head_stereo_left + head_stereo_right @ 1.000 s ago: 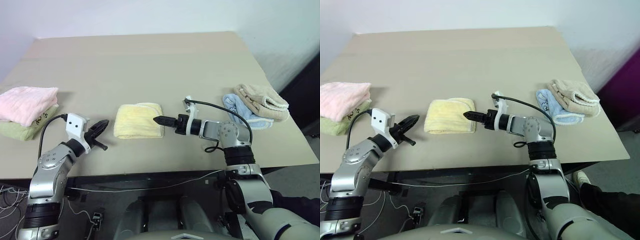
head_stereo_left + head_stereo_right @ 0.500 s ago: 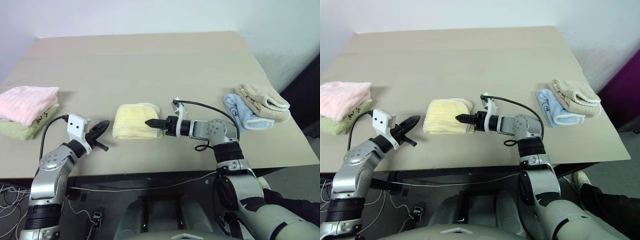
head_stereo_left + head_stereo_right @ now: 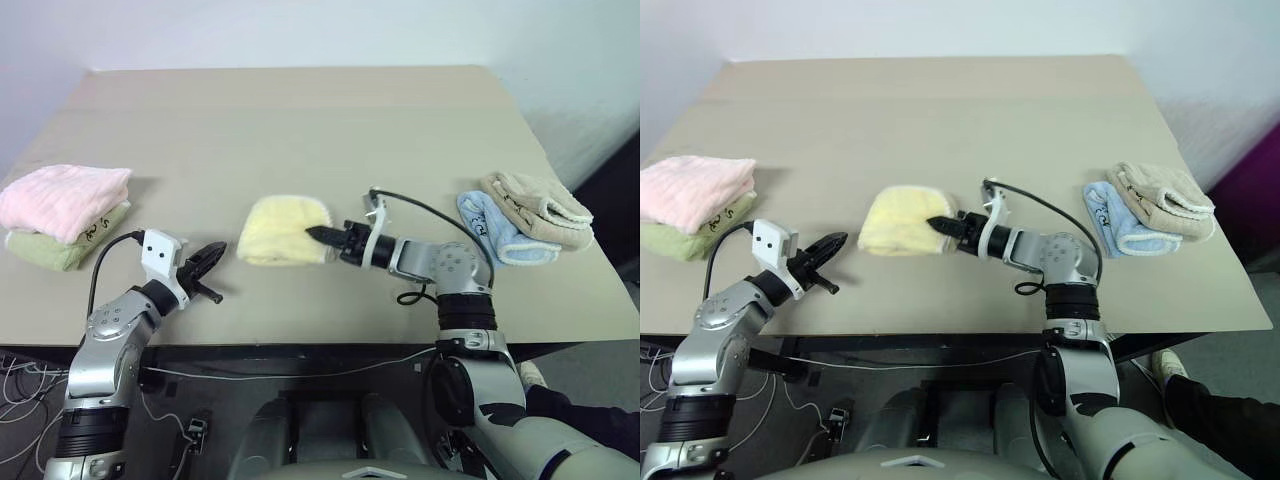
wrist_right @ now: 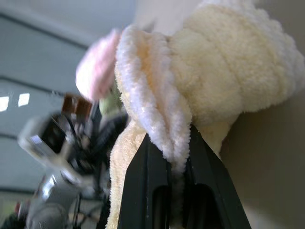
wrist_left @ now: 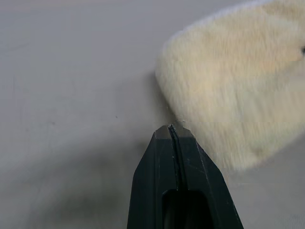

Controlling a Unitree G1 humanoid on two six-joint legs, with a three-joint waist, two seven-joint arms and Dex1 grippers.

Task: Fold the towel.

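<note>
Since a second ago the right gripper [image 3: 940,224] had pushed in from beside the towel [image 3: 283,229] and pinched its near right edge, and that edge had come up off the table [image 3: 300,120], so the towel now looked bunched and rounded where it had lain flat and folded. The 2 black fingers [image 4: 143,191] were pressed together on a thick fold of pale yellow terry, with the cloth squeezed up between them and bulging out beyond the tips. The gripper pointed roughly level, toward the robot's left.

The left gripper [image 3: 212,254] had stayed where it was, to the left of the towel and apart from it, just above the table. Its fingers [image 5: 174,157] were pressed together with nothing between them, the tips aimed toward the towel's left edge.

The towel sat near the middle of the table's front half, between the 2 grippers. A pink towel [image 3: 62,196] lay stacked on a green one [image 3: 50,248] at the far left. At the right, a tan towel [image 3: 535,205] rested partly on a light blue one [image 3: 495,230], well apart from the yellow towel.
</note>
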